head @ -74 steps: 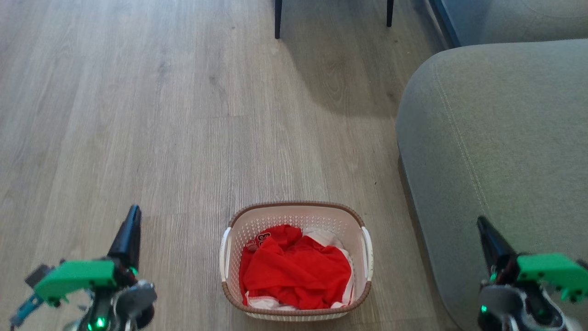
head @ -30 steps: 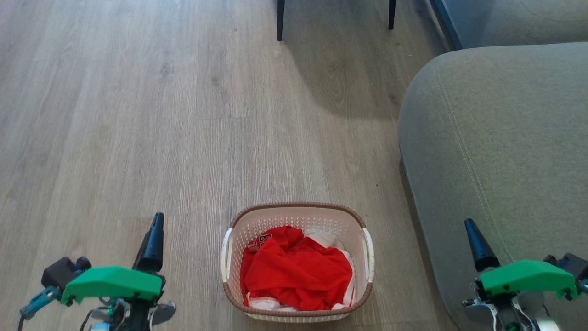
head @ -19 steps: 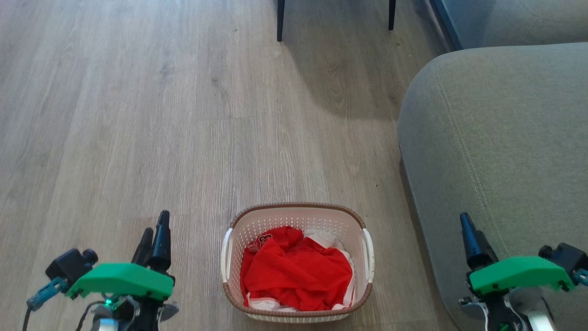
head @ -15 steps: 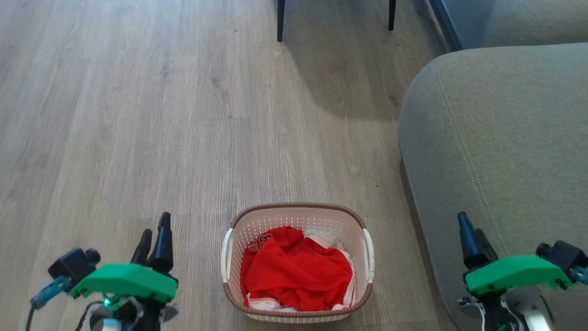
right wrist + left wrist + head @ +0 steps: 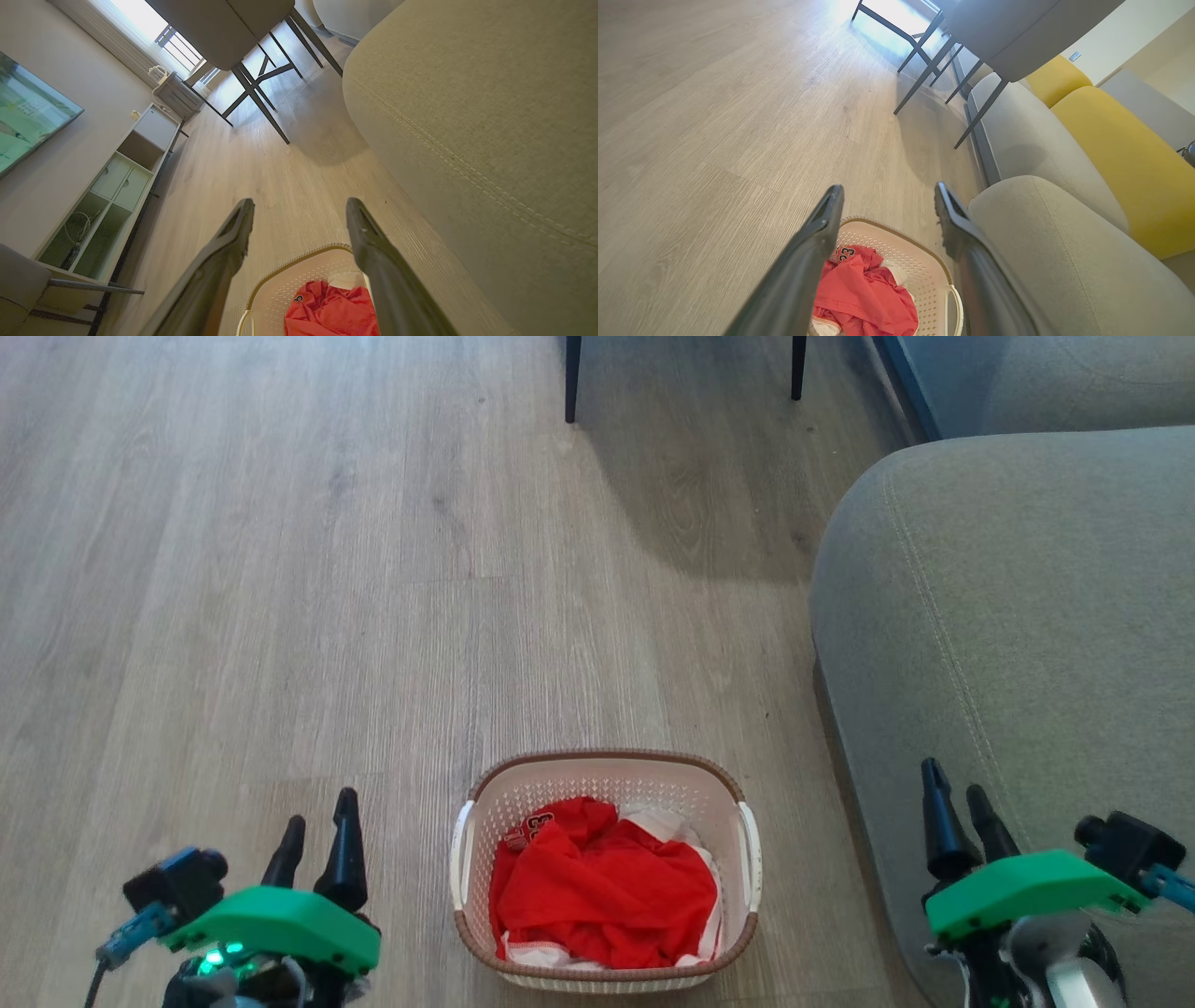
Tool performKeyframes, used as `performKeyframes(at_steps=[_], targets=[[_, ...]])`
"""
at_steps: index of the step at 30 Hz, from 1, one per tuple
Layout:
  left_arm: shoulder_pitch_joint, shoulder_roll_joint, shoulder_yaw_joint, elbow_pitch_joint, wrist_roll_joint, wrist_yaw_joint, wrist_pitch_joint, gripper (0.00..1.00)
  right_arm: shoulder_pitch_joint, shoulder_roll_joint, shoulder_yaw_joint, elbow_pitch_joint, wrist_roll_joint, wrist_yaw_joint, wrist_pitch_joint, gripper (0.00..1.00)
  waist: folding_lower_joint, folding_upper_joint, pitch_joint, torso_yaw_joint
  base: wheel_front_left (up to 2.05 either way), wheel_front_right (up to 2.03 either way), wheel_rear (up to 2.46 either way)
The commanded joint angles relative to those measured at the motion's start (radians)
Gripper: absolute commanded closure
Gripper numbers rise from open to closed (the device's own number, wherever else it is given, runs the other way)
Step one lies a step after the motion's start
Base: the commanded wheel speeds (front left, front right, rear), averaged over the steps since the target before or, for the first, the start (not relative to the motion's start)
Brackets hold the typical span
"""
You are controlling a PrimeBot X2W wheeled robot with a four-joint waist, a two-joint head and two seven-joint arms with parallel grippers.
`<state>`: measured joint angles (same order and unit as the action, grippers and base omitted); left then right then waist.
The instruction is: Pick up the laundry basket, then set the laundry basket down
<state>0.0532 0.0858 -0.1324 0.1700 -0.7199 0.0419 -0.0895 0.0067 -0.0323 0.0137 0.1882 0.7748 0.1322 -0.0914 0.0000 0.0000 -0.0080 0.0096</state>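
Observation:
The laundry basket (image 5: pixel 607 779) stands on the wood floor at the bottom centre of the head view, cream-white with a brown rim and white side handles, holding red and white clothes (image 5: pixel 602 891). My left gripper (image 5: pixel 322 812) hovers open to the basket's left, apart from it. Over the sofa edge to the basket's right, my right gripper (image 5: pixel 954 782) is open too. The left wrist view looks past its open fingers (image 5: pixel 887 200) at the laundry basket (image 5: pixel 920 266) below. In the right wrist view the laundry basket (image 5: pixel 285 289) shows between open fingers (image 5: pixel 299 210).
A grey sofa (image 5: pixel 1018 644) fills the right side, close beside the basket. Dark chair legs (image 5: pixel 571 378) stand at the far end of the floor. A yellow cushion (image 5: pixel 1115 154) lies on the sofa. A low TV cabinet (image 5: pixel 117 186) lines the wall.
Both grippers turned at the wrist and opened: each now shows two spread fingers where one dark finger showed before. The left gripper shifted right toward the basket, the right one slightly left. The basket stayed put.

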Motion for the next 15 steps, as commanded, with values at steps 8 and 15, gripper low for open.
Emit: performKeyframes(at_steps=[8,15], targets=[[-0.023,0.027,-0.014,-0.056,0.118,0.027,-0.033,0.00,-0.030,-0.012,0.041,-0.051,-0.123,-0.001,-0.033,0.00,0.0000,0.0000,0.001,0.000,0.00,0.00,0.00],[-0.005,0.032,-0.032,-0.066,0.199,0.048,-0.054,0.00,-0.025,-0.013,0.062,-0.061,-0.204,-0.001,-0.054,0.00,0.0000,0.0000,-0.004,0.000,0.00,0.00,0.00]])
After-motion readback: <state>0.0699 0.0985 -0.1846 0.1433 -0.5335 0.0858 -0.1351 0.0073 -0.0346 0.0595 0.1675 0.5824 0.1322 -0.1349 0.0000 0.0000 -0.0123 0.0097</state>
